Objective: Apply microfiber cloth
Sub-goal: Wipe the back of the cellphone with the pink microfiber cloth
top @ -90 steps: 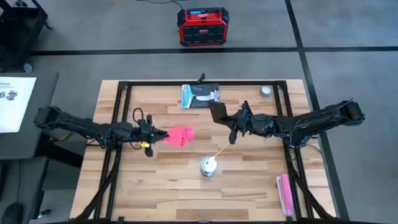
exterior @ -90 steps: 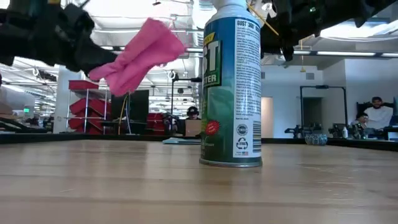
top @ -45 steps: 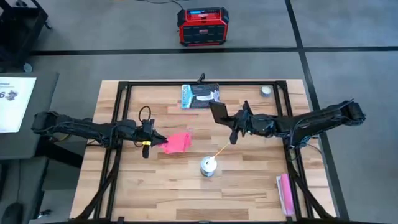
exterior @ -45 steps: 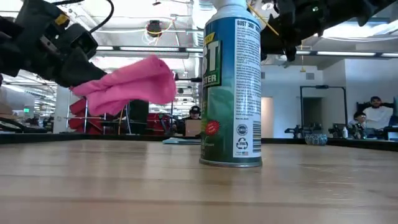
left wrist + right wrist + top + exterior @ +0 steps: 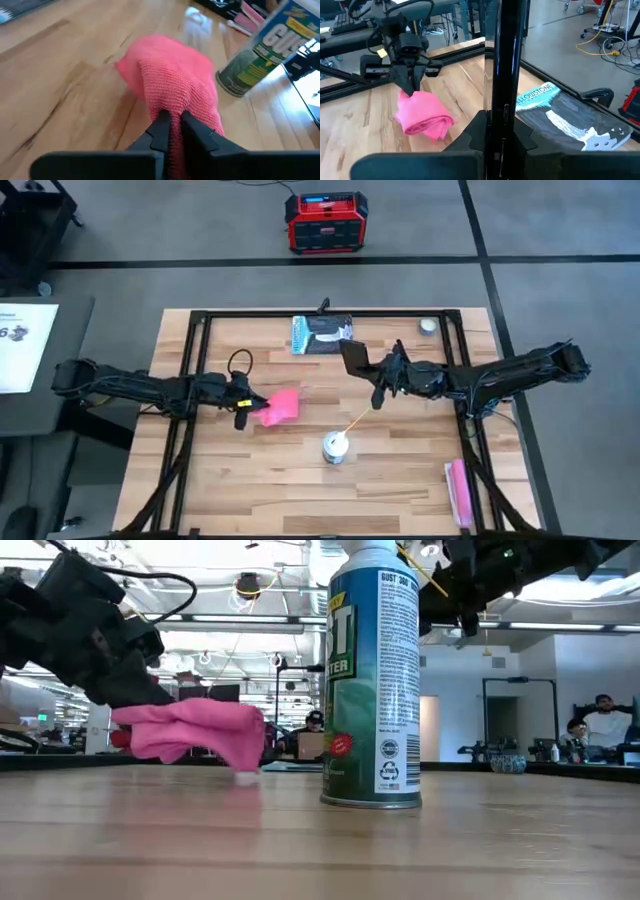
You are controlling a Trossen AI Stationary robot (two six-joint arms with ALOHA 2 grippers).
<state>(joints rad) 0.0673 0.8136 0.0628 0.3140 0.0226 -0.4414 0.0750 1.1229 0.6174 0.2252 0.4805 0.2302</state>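
The left gripper (image 5: 171, 120) holds the microfiber cloth (image 5: 281, 407) just above the wooden table (image 5: 250, 480), left of a spray can (image 5: 373, 675). The right gripper (image 5: 500, 117), clamped on a black phone (image 5: 351, 357), hovers farther right. People sit beyond.

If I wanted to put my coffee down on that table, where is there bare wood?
The near left corner of the table, in front of the left pincer and its pink cloth, looks bare. So does the strip between the spray can and the pink oblong. The middle is crowded: the right pincer holds a black slab there.
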